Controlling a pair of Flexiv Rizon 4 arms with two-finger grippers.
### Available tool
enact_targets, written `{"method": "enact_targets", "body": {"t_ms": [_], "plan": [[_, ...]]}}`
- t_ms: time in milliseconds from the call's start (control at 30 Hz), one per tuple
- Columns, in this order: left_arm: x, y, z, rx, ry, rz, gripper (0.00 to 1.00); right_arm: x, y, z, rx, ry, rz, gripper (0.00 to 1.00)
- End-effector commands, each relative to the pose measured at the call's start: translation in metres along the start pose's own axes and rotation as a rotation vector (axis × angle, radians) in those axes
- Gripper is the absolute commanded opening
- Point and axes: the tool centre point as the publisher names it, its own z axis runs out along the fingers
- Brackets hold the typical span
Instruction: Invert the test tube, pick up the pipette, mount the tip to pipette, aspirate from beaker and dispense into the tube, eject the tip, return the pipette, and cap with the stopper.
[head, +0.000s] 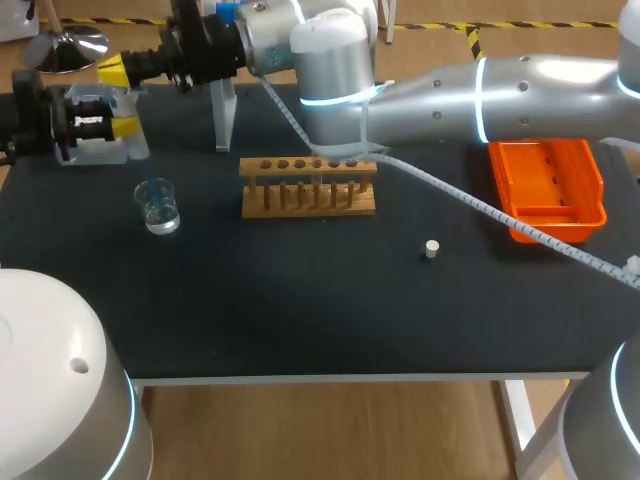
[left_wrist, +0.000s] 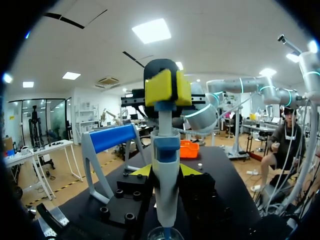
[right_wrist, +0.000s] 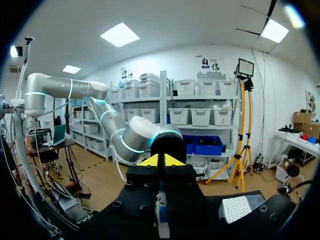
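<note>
Print on the left gripper (head: 122, 125) is too small to read. Its fingers clamp the white, blue-banded pipette, tip down, above the counter's (head: 300, 290) far left corner. The right gripper's (head: 113, 72) fingers are shut above it.

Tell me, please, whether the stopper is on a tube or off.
Off: the stopper lies alone on the table, apart from the rack.

This is a robotics laboratory. The black counter (head: 300, 310) carries bench chemistry gear: a wooden test tube rack (head: 308, 187), a glass beaker (head: 157, 206) of clear liquid, a small stopper (head: 432, 249), an orange tray (head: 547, 190) and a white box of pipette tips (right_wrist: 236, 209). The silver left arm (head: 500, 95) holds a pipette (left_wrist: 165, 185) over it.
</note>
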Motion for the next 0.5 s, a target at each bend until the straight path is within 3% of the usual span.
{"method": "enact_targets", "body": {"t_ms": [33,267,500], "plan": [[0.0,-0.001,0.0,-0.002,0.0,-0.001,0.0,0.006,0.025,-0.011,0.002,-0.01,-0.023,1.0],[0.0,-0.001,0.0,-0.002,0.0,-0.001,0.0,0.014,0.052,-0.049,0.043,-0.054,-0.078,1.0],[0.0,-0.001,0.0,-0.002,0.0,-0.001,0.0,0.028,0.057,-0.123,0.148,-0.112,-0.089,1.0]]}}
